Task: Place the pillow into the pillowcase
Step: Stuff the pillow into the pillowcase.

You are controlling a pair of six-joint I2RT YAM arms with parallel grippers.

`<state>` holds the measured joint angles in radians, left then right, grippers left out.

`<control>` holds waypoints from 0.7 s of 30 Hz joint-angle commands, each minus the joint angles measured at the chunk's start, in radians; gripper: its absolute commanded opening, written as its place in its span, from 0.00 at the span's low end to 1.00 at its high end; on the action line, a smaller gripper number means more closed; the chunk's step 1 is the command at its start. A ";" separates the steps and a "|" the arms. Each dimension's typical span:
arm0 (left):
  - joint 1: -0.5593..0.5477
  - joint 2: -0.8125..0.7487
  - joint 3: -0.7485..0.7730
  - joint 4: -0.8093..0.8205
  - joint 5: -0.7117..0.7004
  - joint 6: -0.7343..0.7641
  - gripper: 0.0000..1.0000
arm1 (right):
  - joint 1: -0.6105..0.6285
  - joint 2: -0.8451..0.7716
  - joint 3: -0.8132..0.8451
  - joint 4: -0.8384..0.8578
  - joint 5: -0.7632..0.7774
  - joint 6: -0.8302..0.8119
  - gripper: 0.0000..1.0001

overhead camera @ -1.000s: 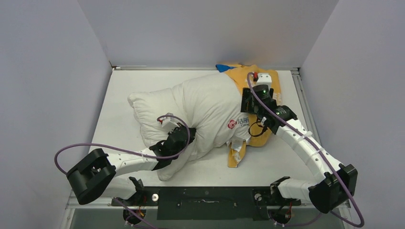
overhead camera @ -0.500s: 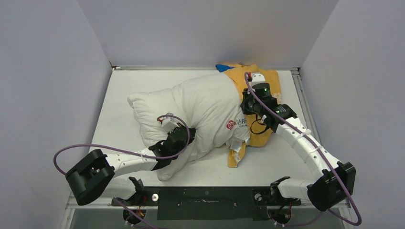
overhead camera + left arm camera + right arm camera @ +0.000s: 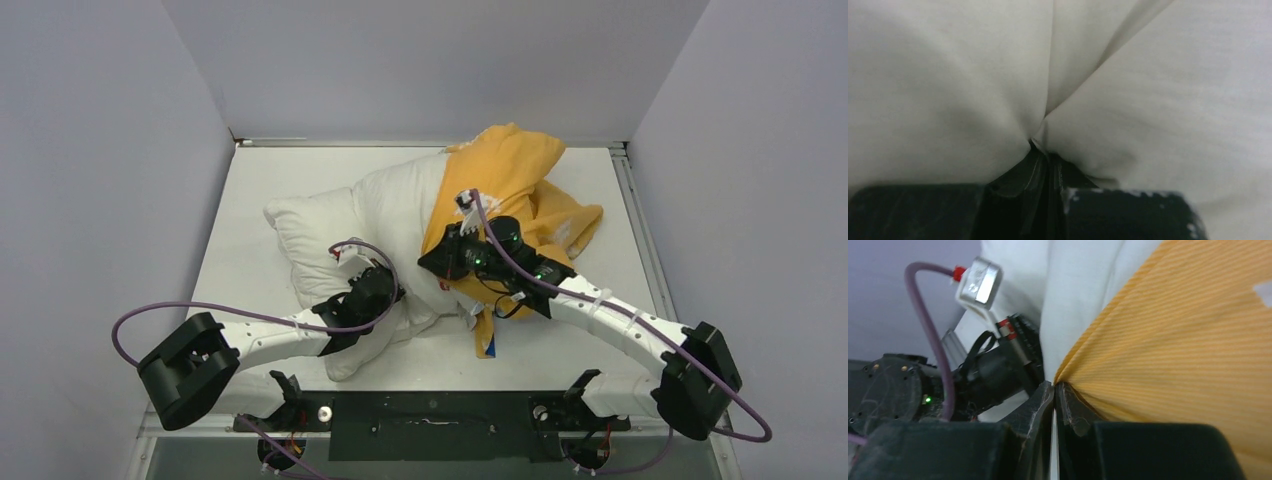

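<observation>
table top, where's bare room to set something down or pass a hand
Bare table shows far left, between the back wall and the pillow, and in a narrow strip between the pillowcase and the right rail. The middle is crowded: left pincer shut on the pillow, right pincer shut on the pillowcase.

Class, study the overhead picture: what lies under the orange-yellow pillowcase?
The white pillow runs under the pillowcase, which drapes over its right end. How far it reaches beneath, and whether it sits inside the case, the fabric hides.
</observation>
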<state>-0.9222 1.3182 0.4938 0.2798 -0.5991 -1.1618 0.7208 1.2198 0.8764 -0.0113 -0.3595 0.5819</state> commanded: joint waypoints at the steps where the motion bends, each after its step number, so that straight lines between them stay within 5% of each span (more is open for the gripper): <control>1: -0.051 0.066 0.016 -0.173 0.158 0.007 0.00 | 0.184 0.093 -0.041 0.280 -0.305 0.181 0.05; 4: -0.066 0.061 0.025 -0.193 0.144 0.000 0.00 | 0.184 0.109 -0.016 0.183 -0.225 0.138 0.05; 10: -0.072 -0.004 -0.029 -0.211 0.121 -0.023 0.00 | 0.176 0.011 0.144 -0.259 0.215 -0.056 0.11; 12: -0.073 -0.030 -0.048 -0.212 0.115 -0.031 0.00 | 0.172 -0.034 0.176 -0.335 0.343 -0.105 0.24; 17: -0.073 -0.059 -0.060 -0.228 0.108 -0.032 0.00 | 0.081 -0.096 0.265 -0.470 0.614 -0.228 0.76; 21: -0.074 -0.058 -0.053 -0.236 0.105 -0.030 0.00 | -0.095 -0.068 0.339 -0.496 0.614 -0.273 0.86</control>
<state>-0.9703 1.2213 0.4793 0.2131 -0.6209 -1.1805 0.7540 1.1469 1.1172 -0.4561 0.1421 0.3943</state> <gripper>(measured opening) 0.030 0.847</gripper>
